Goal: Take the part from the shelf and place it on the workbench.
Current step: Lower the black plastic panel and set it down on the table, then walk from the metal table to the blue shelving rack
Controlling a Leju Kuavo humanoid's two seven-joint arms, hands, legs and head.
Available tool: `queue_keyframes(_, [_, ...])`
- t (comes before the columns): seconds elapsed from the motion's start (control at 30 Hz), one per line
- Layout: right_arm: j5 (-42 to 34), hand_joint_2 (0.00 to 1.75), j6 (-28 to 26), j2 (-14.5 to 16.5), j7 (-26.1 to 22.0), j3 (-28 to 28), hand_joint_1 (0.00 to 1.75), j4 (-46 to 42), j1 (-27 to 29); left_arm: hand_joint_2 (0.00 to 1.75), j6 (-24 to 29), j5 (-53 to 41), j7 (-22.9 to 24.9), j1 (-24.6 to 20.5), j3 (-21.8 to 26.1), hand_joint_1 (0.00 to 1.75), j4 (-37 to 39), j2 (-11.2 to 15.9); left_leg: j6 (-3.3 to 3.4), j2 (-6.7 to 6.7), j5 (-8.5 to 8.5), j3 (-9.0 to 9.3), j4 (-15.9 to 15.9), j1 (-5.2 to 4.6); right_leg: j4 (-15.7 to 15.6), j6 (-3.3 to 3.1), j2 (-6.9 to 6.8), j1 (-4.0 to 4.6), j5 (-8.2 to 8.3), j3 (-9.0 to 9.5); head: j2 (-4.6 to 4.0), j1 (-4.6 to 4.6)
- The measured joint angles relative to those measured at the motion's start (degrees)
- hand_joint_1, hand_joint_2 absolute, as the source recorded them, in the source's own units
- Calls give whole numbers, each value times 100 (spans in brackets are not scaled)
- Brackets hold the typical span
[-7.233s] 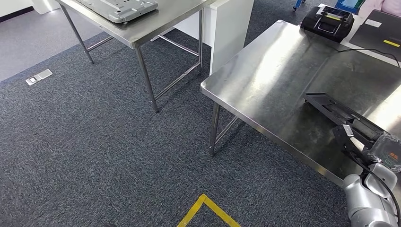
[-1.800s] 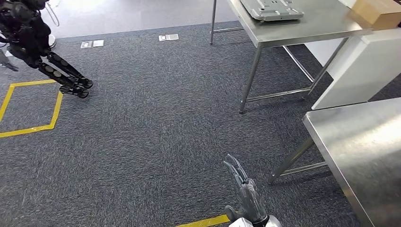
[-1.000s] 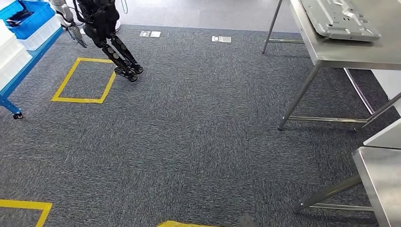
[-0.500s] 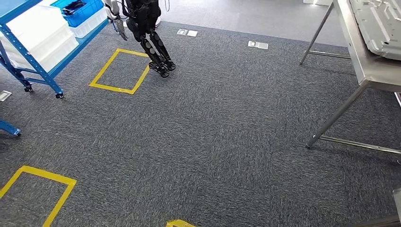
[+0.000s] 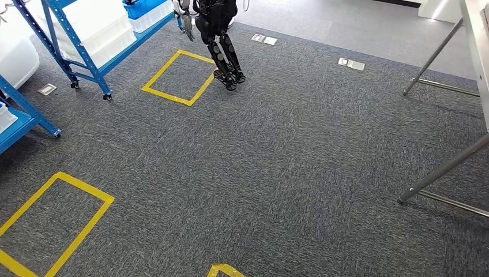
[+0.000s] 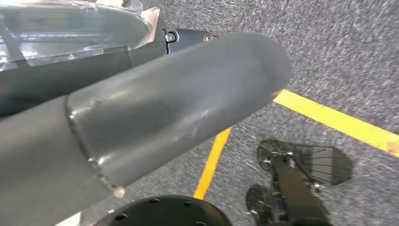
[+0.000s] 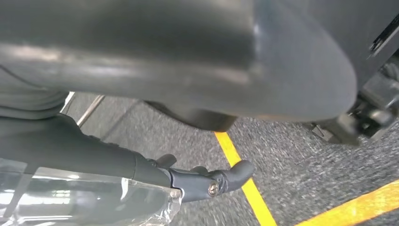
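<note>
**Facing the shelves, hands hanging, no part in hand**

We look down across grey carpet (image 5: 277, 167) toward the blue shelves (image 5: 81, 43) at the far left, where white bins (image 5: 98, 29) and a blue bin (image 5: 141, 7) sit on the tiers. We cannot make out the part itself from here.

Our left hand (image 6: 141, 108) and right hand (image 7: 188, 66) hang over the floor; we see nothing in either, but we cannot tell how the fingers lie.

Another robot (image 5: 219, 34) stands just beside the shelf, at the far corner of a yellow floor square (image 5: 179, 78). We judge that a collision with it is the main risk on the approach. The steel table leg (image 5: 444, 167) on our right could also catch a swinging arm.

No writing is legible anywhere.
</note>
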Motion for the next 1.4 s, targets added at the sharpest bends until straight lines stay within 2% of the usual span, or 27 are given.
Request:
queue_keyframes(0.03, [14,0,-30,22,4,5,0,0,-12,0,-48,-39,-5,9,-12,0,0,-1,42,-66,21,11,-28,1,28,30,35,-10,-27,2,0,0])
queue_keyframes(0.1, [61,0,-69,67,13,16,0,0,-23,0,-191,-103,-17,5,-35,0,-1,11,127,-198,76,30,-84,36,357,48,317,-36,-217,-133,0,19])
queue_keyframes(0.17, [101,0,-156,95,81,30,0,1,-13,0,-280,-122,58,-15,-48,0,-2,26,163,-332,94,19,-90,45,1043,23,617,-68,-522,-461,0,40])
queue_keyframes(0.2, [113,0,-235,103,171,32,0,2,-5,0,-280,-117,124,-20,-51,0,-2,29,165,-419,96,15,-89,43,1393,27,669,-75,-640,-643,0,44])
queue_keyframes(0.23, [129,0,-314,110,282,32,0,4,2,0,-261,-114,178,-17,-52,0,-2,26,165,-509,97,14,-86,42,1576,55,689,-78,-670,-749,0,44])
queue_keyframes(0.27, [151,0,-377,117,392,33,0,7,7,0,-226,-113,227,-11,-52,0,-2,19,163,-609,98,15,-83,41,1578,102,706,-82,-617,-773,0,44])
queue_keyframes(0.3, [172,0,-389,118,459,36,0,8,9,0,-176,-118,260,-7,-52,0,-2,8,159,-700,99,19,-79,41,1321,157,734,-91,-467,-670,0,43])
queue_keyframes(0.37, [194,0,-325,117,508,44,0,9,7,0,-66,-134,331,-7,-52,0,-2,-29,126,-861,97,23,-65,33,526,228,932,-122,-120,-334,0,53])
queue_keyframes(0.43, [190,0,-226,138,511,52,0,9,5,0,-7,-180,397,-7,-58,0,-2,-70,60,-981,93,10,-54,16,85,176,1086,-131,46,-165,0,57])
queue_keyframes(0.5, [166,0,-180,178,488,54,0,9,4,0,-1,-272,429,11,-83,0,-1,-103,-10,-1082,108,-17,-65,24,44,71,1018,-121,78,-134,0,50])
queue_keyframes(0.53, [152,0,-176,196,469,53,0,9,4,0,-1,-320,433,26,-106,0,0,-113,-35,-1066,99,-36,-51,33,34,32,961,-130,94,-114,0,46])
queue_keyframes(0.6, [132,0,-153,218,433,50,0,9,12,0,-16,-397,432,39,-155,0,0,-129,-81,-785,-89,-175,227,31,8,-64,819,-153,116,-88,0,15])
queue_keyframes(0.67, [135,0,-122,224,422,50,0,9,33,0,-47,-431,431,29,-185,0,0,-139,-122,-430,-471,-511,933,33,2,-135,653,-125,102,-79,0,-13])
queue_keyframes(0.73, [145,0,-112,224,416,50,0,9,57,0,-62,-435,435,29,-209,0,0,-144,-156,-322,-672,-806,1528,59,3,-161,480,-101,82,-73,0,-10])
queue_keyframes(0.77, [150,0,-112,225,413,50,0,9,61,0,-62,-435,439,37,-219,0,0,-145,-168,-296,-620,-818,1552,73,3,-168,405,-97,74,-69,0,-12])
queue_keyframes(0.83, [156,0,-96,234,403,50,0,9,55,0,-57,-435,451,48,-228,0,0,-144,-173,-160,-290,-520,996,94,5,-162,277,-95,53,-45,0,-14])
queue_keyframes(0.87, [163,0,-78,238,396,50,0,9,53,0,-51,-433,456,42,-231,0,-1,-144,-167,2,-142,-300,594,84,7,-143,219,-80,35,-27,0,-17])
queue_keyframes(0.93, [189,0,-32,239,377,53,0,9,53,0,-33,-425,462,16,-238,0,-2,-152,-125,210,-1,-20,84,52,8,-82,110,-36,-7,3,0,-5])
queue_keyframes(0.97, [202,0,-18,236,365,55,0,9,51,0,-24,-421,462,6,-243,0,-2,-159,-102,218,-10,5,22,27,5,-54,55,-13,-23,19,0,6])
queue_keyframes(1.03, [219,0,2,230,335,59,0,6,37,0,-10,-417,464,8,-250,0,-1,-178,-36,58,10,-2,2,12,-1,8,-39,-1,-50,57,0,20])
queue_keyframes(1.1, [247,0,26,225,308,67,0,2,21,0,17,-393,465,13,-250,0,-1,-198,35,-89,49,7,-43,25,174,52,171,-25,-179,3,0,29])
queue_keyframes(1.17, [288,0,41,221,277,89,0,0,22,0,46,-366,460,1,-247,0,-1,-212,88,-232,79,-1,-61,39,752,26,526,-58,-473,-264,0,45])
queue_keyframes(1.23, [332,0,44,210,159,124,0,0,35,0,92,-354,458,-7,-246,0,-1,-221,115,-409,93,-20,-58,39,1447,12,664,-67,-725,-618,0,50])
queue_keyframes(1.27, [361,0,44,199,78,144,0,0,43,0,129,-339,459,-1,-244,0,0,-227,117,-508,96,-24,-55,39,1590,41,692,-74,-735,-699,0,52])
queue_keyframes(1.3, [389,0,44,185,6,162,0,0,50,0,174,-323,460,7,-240,0,0,-234,114,-603,99,-22,-52,41,1496,91,711,-85,-644,-666,0,54])
queue_keyframes(1.37, [453,0,57,163,-71,197,0,0,53,0,271,-275,464,17,-217,0,0,-258,92,-775,106,-18,-43,48,784,202,857,-143,-304,-358,0,59])
queue_keyframes(1.4, [484,0,75,159,-84,220,0,0,50,0,316,-252,465,16,-198,0,0,-272,65,-849,105,-22,-31,38,435,221,962,-159,-160,-217,0,60])
